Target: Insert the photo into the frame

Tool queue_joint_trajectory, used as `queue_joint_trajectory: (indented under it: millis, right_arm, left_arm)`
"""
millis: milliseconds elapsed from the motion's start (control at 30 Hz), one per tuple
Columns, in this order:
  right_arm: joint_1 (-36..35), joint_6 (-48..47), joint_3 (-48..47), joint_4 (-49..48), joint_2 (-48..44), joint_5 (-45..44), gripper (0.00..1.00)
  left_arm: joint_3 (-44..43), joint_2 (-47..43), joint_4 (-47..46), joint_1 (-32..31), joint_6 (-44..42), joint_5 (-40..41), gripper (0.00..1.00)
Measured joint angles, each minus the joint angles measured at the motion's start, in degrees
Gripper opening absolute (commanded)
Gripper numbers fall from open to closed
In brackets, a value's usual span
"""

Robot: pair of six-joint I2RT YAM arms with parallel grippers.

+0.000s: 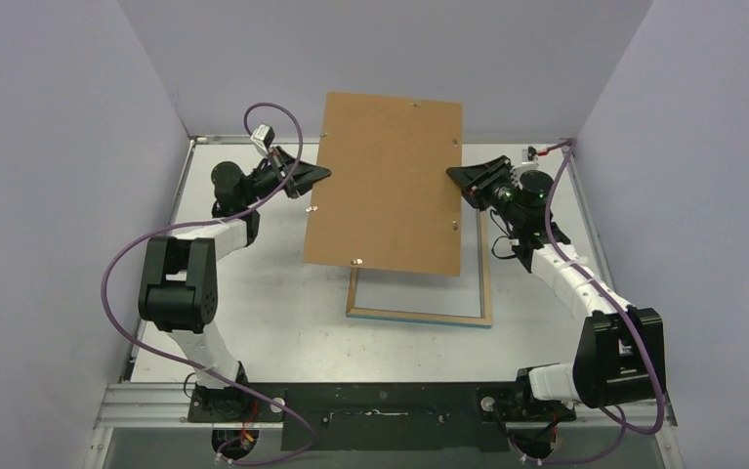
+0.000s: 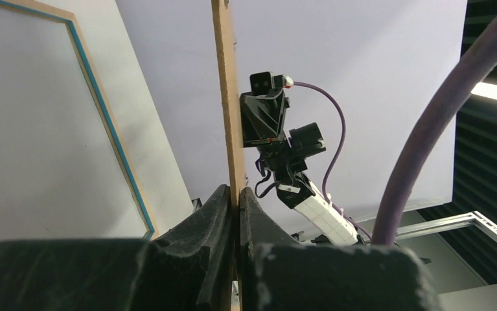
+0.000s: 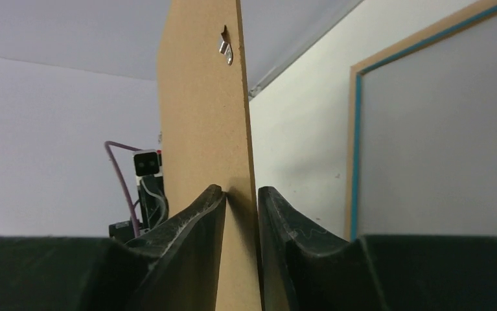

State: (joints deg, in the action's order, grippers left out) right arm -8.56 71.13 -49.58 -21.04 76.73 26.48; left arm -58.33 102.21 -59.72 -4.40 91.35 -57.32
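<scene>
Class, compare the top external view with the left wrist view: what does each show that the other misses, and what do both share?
Only the top external view shows the backing board's whole brown face, raised above the frame lying on the table. Only the left wrist view shows close up the left hand shut on the board's thin edge. Both show the board, the frame and the right hand at the opposite edge.
</scene>
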Motion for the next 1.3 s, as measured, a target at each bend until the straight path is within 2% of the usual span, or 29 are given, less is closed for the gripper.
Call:
queue_joint_trajectory:
  millis: [100,233,300,533,700,833,1000,1167,1300]
  right_arm:
    - [0.39,-0.90,0.44,3.37,0.00,-0.13,0.39]
    - [0.74,-2.43,0.81,8.61,0.00,-0.90,0.62]
    - [0.76,-4.70,0.02,13.49,0.00,-2.51,0.67]
    - [-0.37,-16.22,-9.92,35.47,0.37,-12.46,0.71]
    - [-9.62,-25.59,-21.97,45.90,3.76,-28.15,0.78]
    - [-18.73,-32.63,-29.00,49.37,7.06,-38.38,0.81]
    - [-24.20,-39.91,-35.28,50.73,11.69,-44.52,0.82]
    - [-28.57,-44.50,-43.43,50.49,18.69,-45.46,0.82]
    - [-32.89,-47.15,-44.78,48.15,20.57,-40.94,0.86]
  left_arm:
    - [0.85,0.57,-2.14,-0.13,1.11,0.24,0.00]
    - [1.31,1.11,-2.93,-0.24,0.90,0.74,0.00]
    - [1.60,1.11,-2.67,-0.31,0.37,1.27,0.00]
    - [3.43,1.11,-1.68,-1.20,-0.96,3.37,0.00]
    - [3.93,1.11,-1.22,-2.60,-1.57,4.11,0.00]
    - [3.96,1.11,-0.33,-3.02,-2.03,4.42,0.00]
    - [3.96,1.11,0.44,-3.02,-2.54,4.63,0.00]
    - [4.22,1.09,1.60,-3.30,-3.48,4.76,0.00]
    - [4.35,0.85,4.00,-3.56,-4.26,5.09,0.00]
